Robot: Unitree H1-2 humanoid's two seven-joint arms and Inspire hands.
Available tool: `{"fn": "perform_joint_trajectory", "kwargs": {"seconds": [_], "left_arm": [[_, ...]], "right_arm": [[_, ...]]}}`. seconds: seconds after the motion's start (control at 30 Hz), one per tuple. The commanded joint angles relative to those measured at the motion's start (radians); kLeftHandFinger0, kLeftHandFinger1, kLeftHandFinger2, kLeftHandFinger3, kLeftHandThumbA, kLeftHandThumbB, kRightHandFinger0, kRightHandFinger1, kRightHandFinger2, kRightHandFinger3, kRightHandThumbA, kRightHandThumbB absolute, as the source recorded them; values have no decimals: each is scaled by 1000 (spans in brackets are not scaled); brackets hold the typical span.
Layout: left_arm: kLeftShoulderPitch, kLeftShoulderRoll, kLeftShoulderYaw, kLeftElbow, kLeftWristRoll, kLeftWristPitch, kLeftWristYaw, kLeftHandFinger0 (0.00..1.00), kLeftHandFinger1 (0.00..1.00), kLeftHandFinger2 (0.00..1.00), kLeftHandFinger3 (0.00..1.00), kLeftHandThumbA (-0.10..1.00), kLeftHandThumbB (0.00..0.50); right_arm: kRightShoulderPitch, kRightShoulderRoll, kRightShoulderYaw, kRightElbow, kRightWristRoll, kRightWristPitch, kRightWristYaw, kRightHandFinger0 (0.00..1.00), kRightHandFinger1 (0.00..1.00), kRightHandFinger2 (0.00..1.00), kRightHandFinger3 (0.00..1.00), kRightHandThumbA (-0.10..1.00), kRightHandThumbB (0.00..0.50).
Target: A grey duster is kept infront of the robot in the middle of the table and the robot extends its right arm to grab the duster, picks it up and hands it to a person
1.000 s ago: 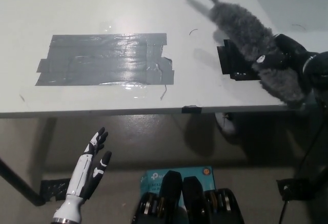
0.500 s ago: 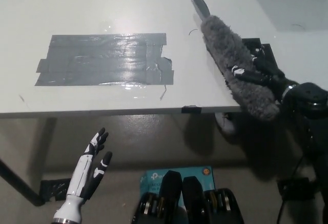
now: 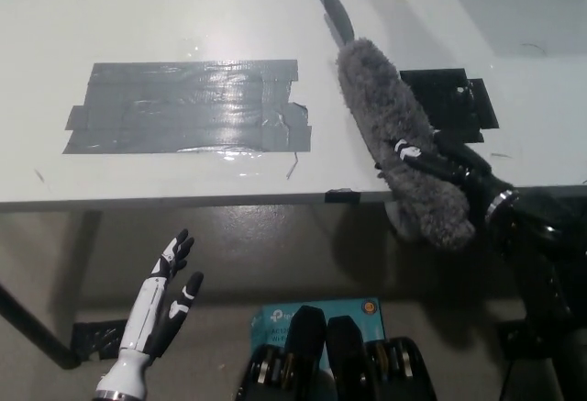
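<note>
Duster point(image 3: 390, 135), grey and fluffy, is shown held off the table point(image 3: 183, 16), grasped by the black right hand point(image 3: 438, 161) near the table's front right edge. Largest in view is the white table, on which a broad patch of grey tape point(image 3: 188, 107) is laid at the left and a black square mat point(image 3: 459, 103) at the right, partly covered by the duster. The duster is seen slanting from upper left to lower right: its thin dark handle point(image 3: 332, 14) points away over the table, while its lower fluffy end overhangs the table's edge. The right hand's fingers point(image 3: 408, 151) are clenched around the fluffy body about two thirds down its length, not on the handle. The duster is judged light and soft; its pile is expected to compress under the grip, so a firm core beneath would need to be felt for. Slipping or drooping is judged possible if only fluff is pinched. The stiff handle is judged the surer place to be taken, and it is left free for a person to receive. No person is visible. The white left hand point(image 3: 163, 298) is rested low at the lower left, below the table, fingers released and apart.
</note>
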Motion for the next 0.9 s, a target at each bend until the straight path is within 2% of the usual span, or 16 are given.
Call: {"fn": "perform_joint_trajectory", "kwargs": {"seconds": [0.0,0.03,0.17,0.43,0.7,0.87], "left_arm": [[-40,12,6,-29,3,-11,10,1000,1000,1000,1000,932,245],[-41,11,7,-26,1,-12,10,1000,1000,1000,1000,931,244],[-36,9,8,-33,-4,-9,10,1000,1000,1000,1000,916,235],[-41,12,6,-29,-1,-15,10,1000,1000,1000,1000,903,223],[-46,13,6,-25,-3,-14,8,1000,1000,1000,1000,925,235],[-48,12,7,-24,1,-15,13,1000,1000,1000,1000,916,227]], "right_arm": [[18,22,96,-380,733,122,-215,0,515,960,1000,-100,101],[30,29,92,-393,746,122,-216,0,521,975,1000,-100,85],[51,38,99,-410,758,122,-219,0,520,959,1000,-100,103],[60,28,111,-431,770,122,-252,0,506,951,1000,-100,101],[50,11,117,-416,789,122,-255,0,486,924,1000,-100,101],[47,2,123,-421,834,122,-281,0,509,955,1000,-100,97]]}}
